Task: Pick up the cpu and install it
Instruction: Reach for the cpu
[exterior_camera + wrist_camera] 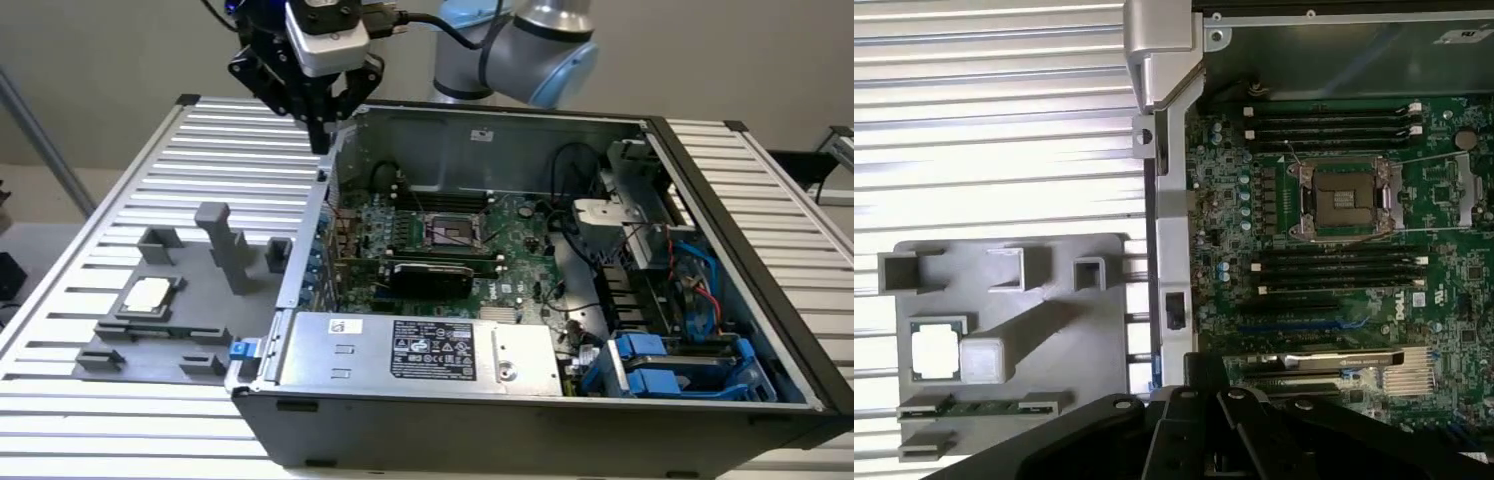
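Underneath everything, a slatted aluminium table [120,150]. On it, taking the middle and the three o'clock side of the exterior view, an open desktop computer case [534,430] laid on its side. Inside, along the six o'clock wall, a silver labelled power supply [414,350]; at four o'clock, blue drive caddies [667,365]; in the middle, a green motherboard [514,225] [1444,280]. Outside the case at its nine o'clock, flat on the table, a grey fixture plate [147,345] [1054,300] with upright blocks. Reaching in from twelve o'clock of the exterior view, the silver-and-blue arm [534,50], wrist over the case's ten o'clock corner. Below the wrist, the black gripper [320,135] [1224,440], fingers pressed together to a point, pinching nothing, hanging in the air above the case wall. On the motherboard, the black metal-framed socket [454,232] [1344,200], contact field showing at its centre. At eight o'clock of the exterior view, the cpu [147,292] [936,352], silvery-white top up, seated flat in a pocket of the fixture plate, well apart from the gripper. Just beside it on the plate, a pale square block [982,360]; near that, a green memory stick [979,407] lying in a slot.
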